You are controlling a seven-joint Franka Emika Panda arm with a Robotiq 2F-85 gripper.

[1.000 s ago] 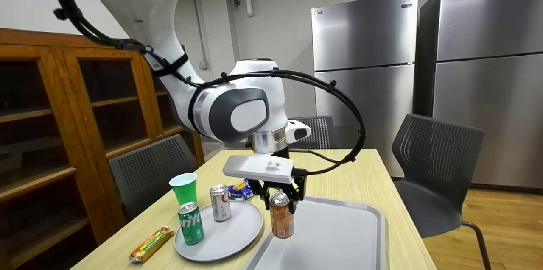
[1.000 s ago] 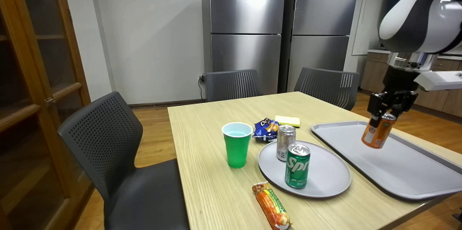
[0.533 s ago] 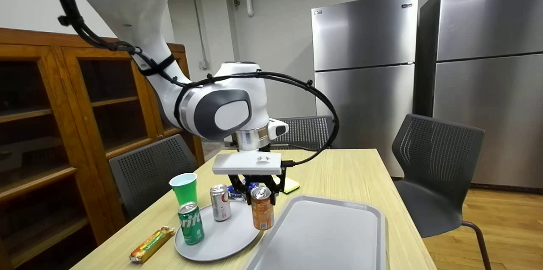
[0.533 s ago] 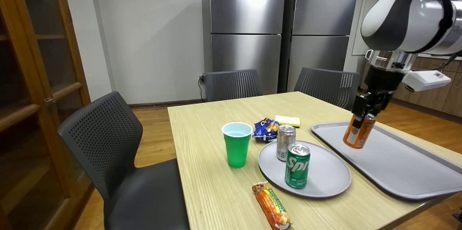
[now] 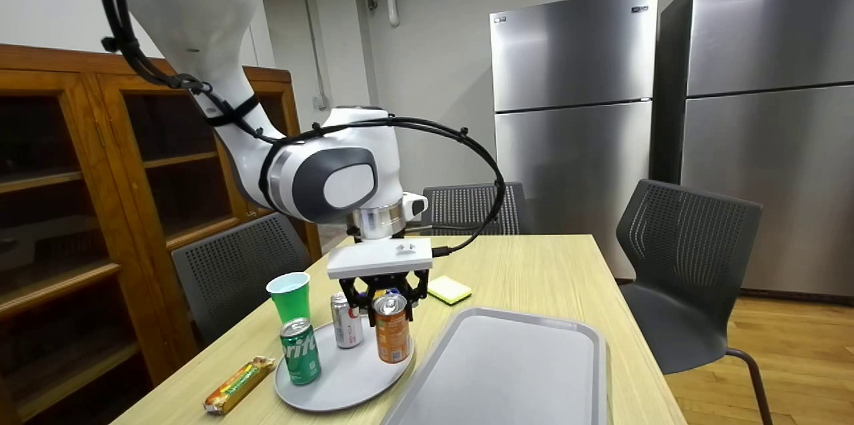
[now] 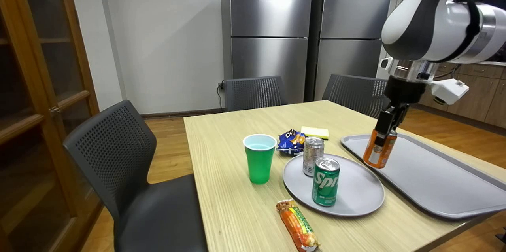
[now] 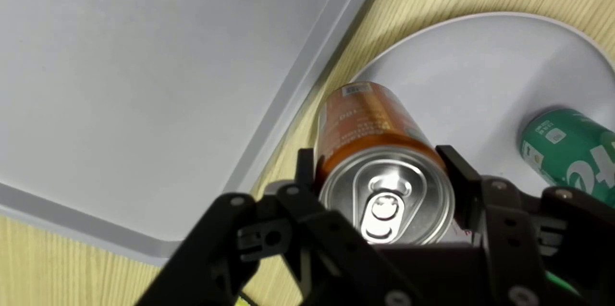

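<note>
Your gripper (image 7: pixel 377 164) is pinching an orange soda can (image 7: pixel 377 121) from both sides near the top, holding it up over the edge of a plate (image 7: pixel 461 66), beside a tray (image 7: pixel 144 75); how high the base hangs is hard to judge. In an exterior view, the fingers (image 6: pixel 384 120) and can lean together, tops toward 1 o'clock, so a slight wrist correction would bring it straight. Squeeze evenly, since thin metal may dent, and move gently.

Looking out from the can in the wrist view, you have the plate reaching from 1 to 3 o'clock, a green can (image 7: pixel 564 147) standing on it at 3, and the tray at 10.

In an exterior view, a silver can (image 5: pixel 347 326) stands on the plate near yours, at 9 o'clock; give that side of the fingers the most care, because they could knock it in passing. Farther out there, you see a green cup (image 5: pixel 291 305) on the table (image 5: pixel 520 265) between 9 and 10 o'clock, a snack bar (image 5: pixel 238 386) at 8 and a sponge (image 5: pixel 449 289) at 2.
</note>
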